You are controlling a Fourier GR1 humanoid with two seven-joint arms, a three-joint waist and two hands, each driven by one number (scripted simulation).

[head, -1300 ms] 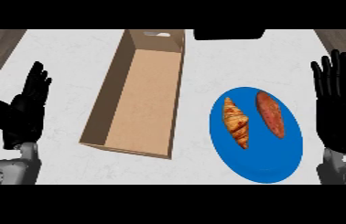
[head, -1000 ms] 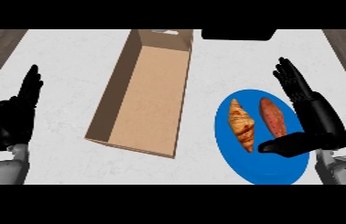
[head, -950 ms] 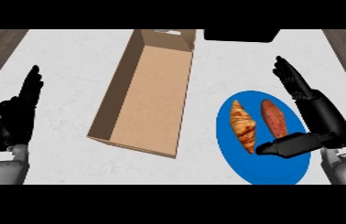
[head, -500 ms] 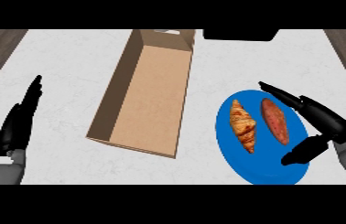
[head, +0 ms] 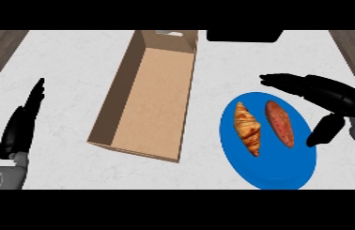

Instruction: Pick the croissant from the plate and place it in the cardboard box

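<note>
A golden-brown croissant (head: pixel 248 127) lies on the left half of a blue plate (head: pixel 273 170), with a reddish sweet potato (head: pixel 280 123) just to its right. A long open cardboard box (head: pixel 147 93) stands left of the plate, with nothing in it. My right hand (head: pixel 320 95) hovers open over the plate's right edge, fingers stretched toward the upper left above the sweet potato, thumb hanging down at the plate's right rim. It touches neither food item. My left hand (head: pixel 22 126) rests open at the left edge, fingers up.
A dark object (head: pixel 244 35) sits at the counter's far edge right of the box. Wooden strips show at both upper corners. The white counter (head: pixel 62 74) spreads between the box and my left hand.
My right hand has swung in from the right edge and lowered over the plate, fingers now pointing left across the sweet potato. The left hand has turned edge-on. Croissant and box stay put.
</note>
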